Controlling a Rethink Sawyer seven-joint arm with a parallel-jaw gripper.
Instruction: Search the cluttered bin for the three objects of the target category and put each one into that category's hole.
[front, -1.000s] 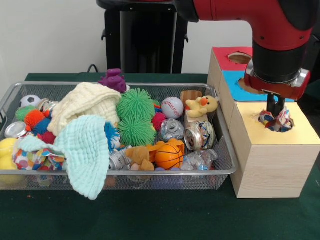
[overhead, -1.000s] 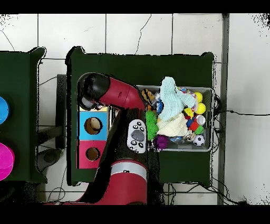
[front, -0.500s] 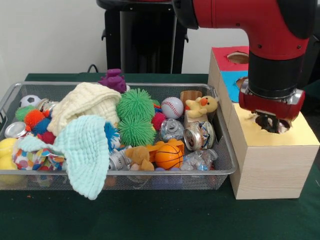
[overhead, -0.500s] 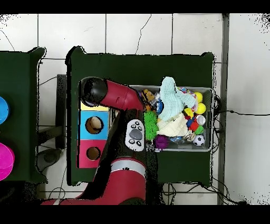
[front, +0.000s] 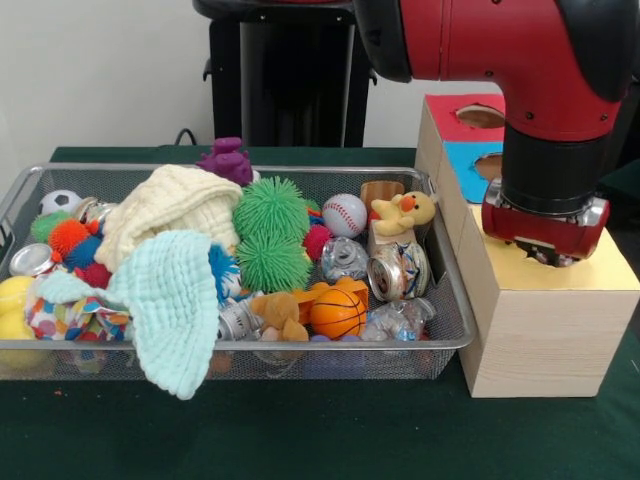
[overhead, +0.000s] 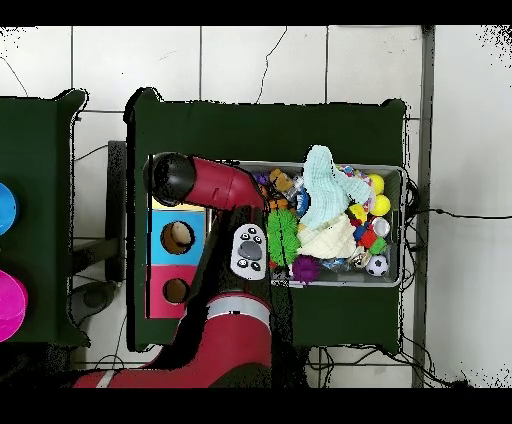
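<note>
My gripper (front: 545, 252) is sunk low over the hole in the yellow top (front: 612, 272) of the wooden box, and the red wrist hides both the hole and the gripper's tips. In the overhead view the arm's wrist (overhead: 170, 178) covers the yellow section. Nothing held shows. The wire bin (front: 300, 345) to the left holds a mint cloth (front: 175, 300) hanging over its front rim, a cream cloth (front: 165, 205) and a patterned cloth (front: 60, 318) at the left end.
The box also has a blue section (front: 462, 170) and a red section (front: 450, 112), each with a hole. In the bin lie green spiky balls (front: 272, 235), a baseball (front: 344, 214), a basketball (front: 337, 312), a plush duck (front: 403, 212), crushed cans (front: 398, 272) and a purple toy (front: 227, 160).
The wrist has dropped down onto the yellow hole. The patterned cloth that stuck out of that hole a second ago is out of sight.
</note>
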